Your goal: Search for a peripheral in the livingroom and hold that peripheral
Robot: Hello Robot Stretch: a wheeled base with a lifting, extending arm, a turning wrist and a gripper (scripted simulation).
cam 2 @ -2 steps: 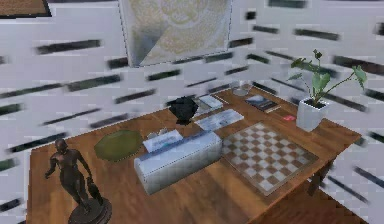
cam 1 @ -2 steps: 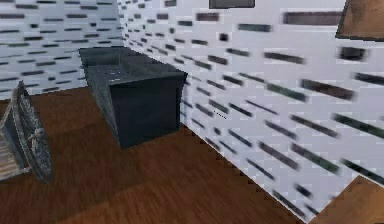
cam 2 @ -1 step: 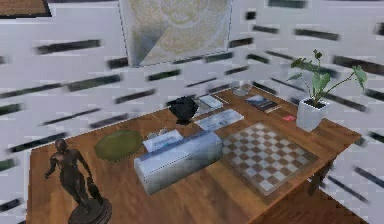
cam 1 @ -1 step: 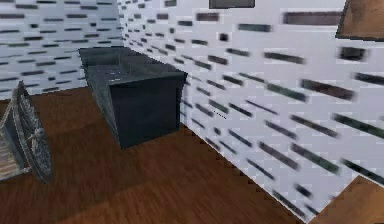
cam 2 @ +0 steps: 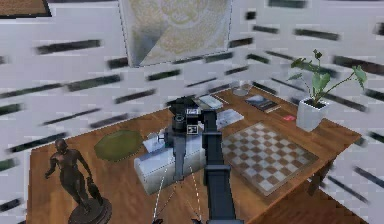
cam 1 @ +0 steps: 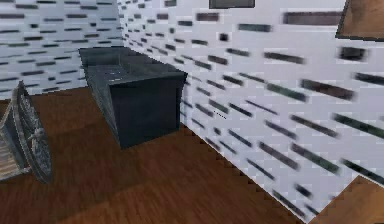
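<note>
A wooden table (cam 2: 128,196) stands against a brick-patterned wall in the arm side view. My arm (cam 2: 215,185) rises as a dark bar from the bottom edge over the table. The gripper (cam 2: 184,108) sits at its far end above the table's back part. Small flat things lie right behind it: a pale flat item (cam 2: 211,101) and a light slab (cam 2: 228,118). I cannot tell whether the gripper holds anything. None of these blobs reads clearly as a peripheral.
On the table are a chessboard (cam 2: 265,156), a potted plant (cam 2: 316,95), a dark statue (cam 2: 74,178), a green round mat (cam 2: 118,147), a white roll (cam 2: 165,170) and a dark book (cam 2: 262,102). A picture (cam 2: 175,30) hangs above. A dark cabinet (cam 1: 135,88) stands on wooden floor (cam 1: 150,185).
</note>
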